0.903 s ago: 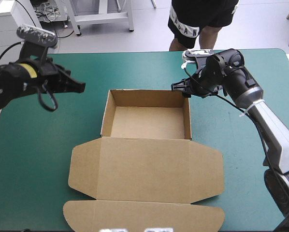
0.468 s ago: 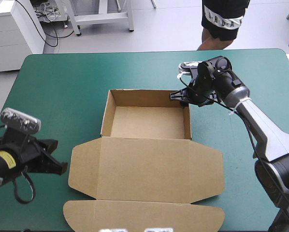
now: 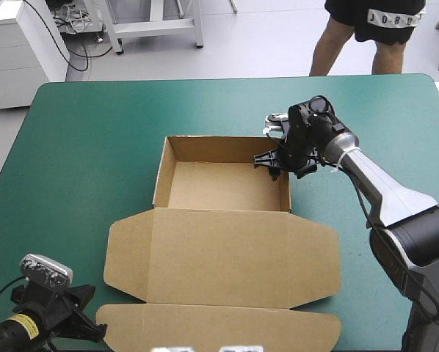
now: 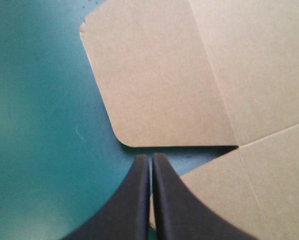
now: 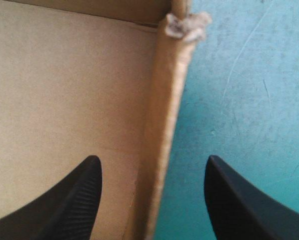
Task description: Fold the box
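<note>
Box, one, brown, an open tray with its lid flat, and two robot grippers, each with two black fingers

Right gripper: fingers spread wide, gripping nothing. They straddle the tray's right wall near its far right corner, one finger over the tray floor, the other outside over the teal-green cover. Whether either finger touches the wall cannot be told. In the high view this gripper sits at that same corner. Its arm rises from the table's near right, reaches forward, then bends in toward the box.

Left gripper: fingers pressed together in one pointed arch, nothing between them. The tips point at a narrow gap of cover where two rounded lid flaps meet: one flap lies just ahead, the other just beside the fingers. In the high view this gripper is low at the table's near left corner, aimed toward the lid's front flap.

The tray stands near the table's middle, four walls raised. The lid lies flat from the tray's near wall toward the near edge, a rounded flap on each side and a long front flap at the near edge
</note>
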`<state>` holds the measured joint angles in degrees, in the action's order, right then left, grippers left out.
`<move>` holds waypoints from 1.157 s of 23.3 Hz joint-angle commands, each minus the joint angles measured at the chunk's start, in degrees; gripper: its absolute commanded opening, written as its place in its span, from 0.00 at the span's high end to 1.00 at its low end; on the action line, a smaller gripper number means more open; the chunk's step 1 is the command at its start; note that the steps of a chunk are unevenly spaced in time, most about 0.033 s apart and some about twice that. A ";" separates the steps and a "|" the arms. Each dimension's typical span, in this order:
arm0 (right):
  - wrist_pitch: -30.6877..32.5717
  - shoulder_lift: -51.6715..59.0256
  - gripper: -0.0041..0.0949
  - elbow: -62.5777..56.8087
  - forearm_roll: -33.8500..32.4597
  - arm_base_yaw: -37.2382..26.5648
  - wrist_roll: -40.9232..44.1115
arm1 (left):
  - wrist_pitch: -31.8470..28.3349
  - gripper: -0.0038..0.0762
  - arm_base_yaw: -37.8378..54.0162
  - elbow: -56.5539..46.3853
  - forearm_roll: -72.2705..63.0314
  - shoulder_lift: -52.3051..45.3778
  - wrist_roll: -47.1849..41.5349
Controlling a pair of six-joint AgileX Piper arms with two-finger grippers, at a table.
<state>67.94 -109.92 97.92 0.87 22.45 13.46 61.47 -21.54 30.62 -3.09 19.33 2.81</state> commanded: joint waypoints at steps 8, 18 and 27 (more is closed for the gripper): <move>-1.02 0.60 0.76 1.32 1.20 -0.44 -0.14 | -2.75 0.96 -0.07 -1.48 -0.98 -5.35 -0.20; -1.02 0.54 0.98 1.69 1.76 -0.51 -0.49 | -2.75 0.96 -0.07 -1.48 -0.98 -5.35 -0.20; -0.91 3.15 0.98 7.20 -0.46 -14.40 -5.41 | -2.75 0.96 -0.07 -1.48 -0.98 -5.35 -0.20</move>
<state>67.74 -111.62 102.97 1.43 12.82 9.78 61.92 -21.54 27.82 -3.29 13.30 2.81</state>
